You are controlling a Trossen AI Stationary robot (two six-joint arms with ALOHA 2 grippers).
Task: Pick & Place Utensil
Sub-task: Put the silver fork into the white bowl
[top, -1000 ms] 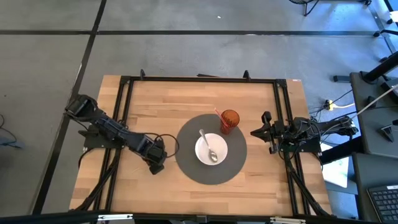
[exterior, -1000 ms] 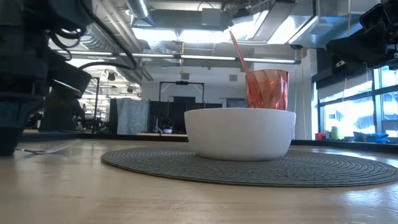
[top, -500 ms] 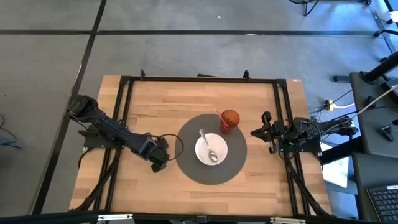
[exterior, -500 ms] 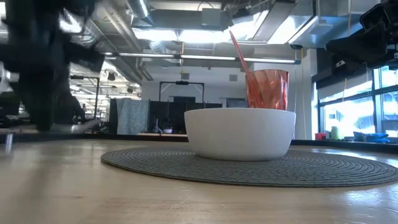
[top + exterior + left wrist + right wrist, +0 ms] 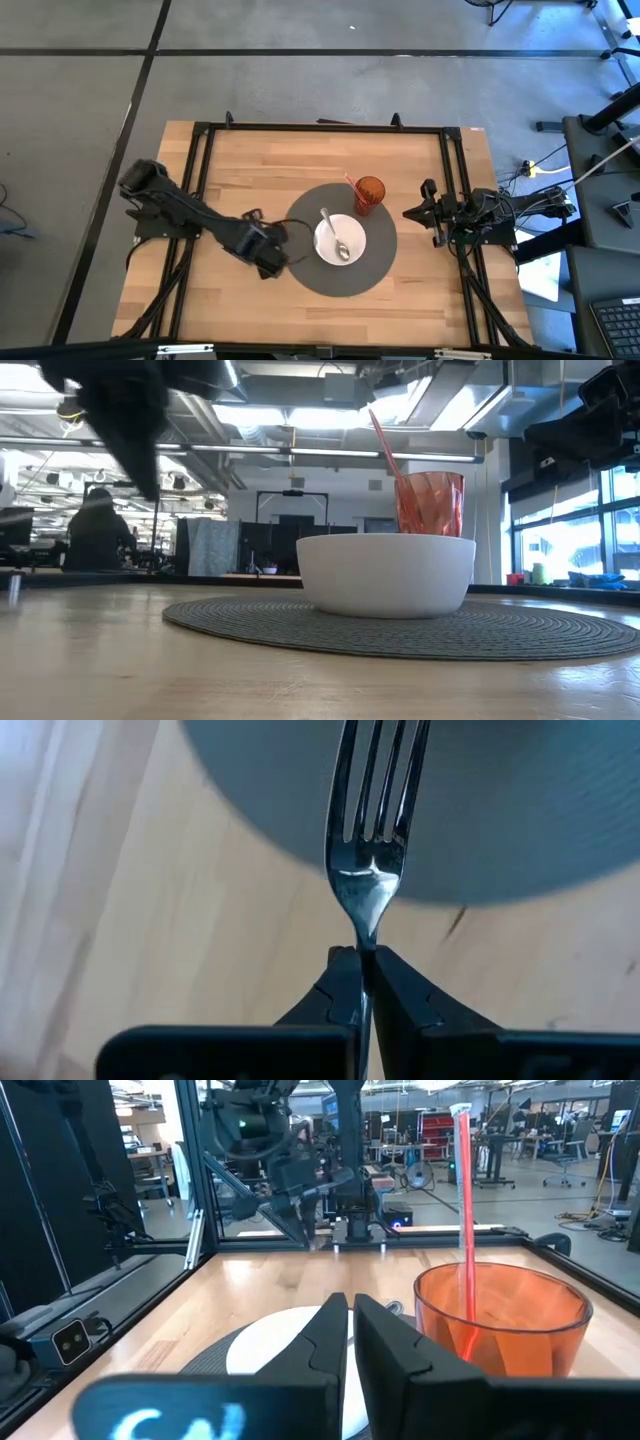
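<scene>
A: Wooden table point(image 5: 240, 160) under it all, then the grey round placemat point(image 5: 310, 278). Which way did your fork lie?

B: The fork point(image 5: 372, 830) ran straight out from the left gripper point(image 5: 361, 982), tines toward the placemat's edge, handle pinched between pressed-together fingers. You had the nearer arm, just left of the white bowl point(image 5: 340, 240).

A: Anything in your way?

B: The bowl held a spoon point(image 5: 334, 235); the orange cup point(image 5: 369, 193) with its straw point(image 5: 466, 1210) stood behind. The right gripper point(image 5: 351, 1325) waited pressed together, empty.

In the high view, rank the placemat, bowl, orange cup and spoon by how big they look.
1. placemat
2. bowl
3. orange cup
4. spoon, longer than the cup is wide but far thinner
</scene>
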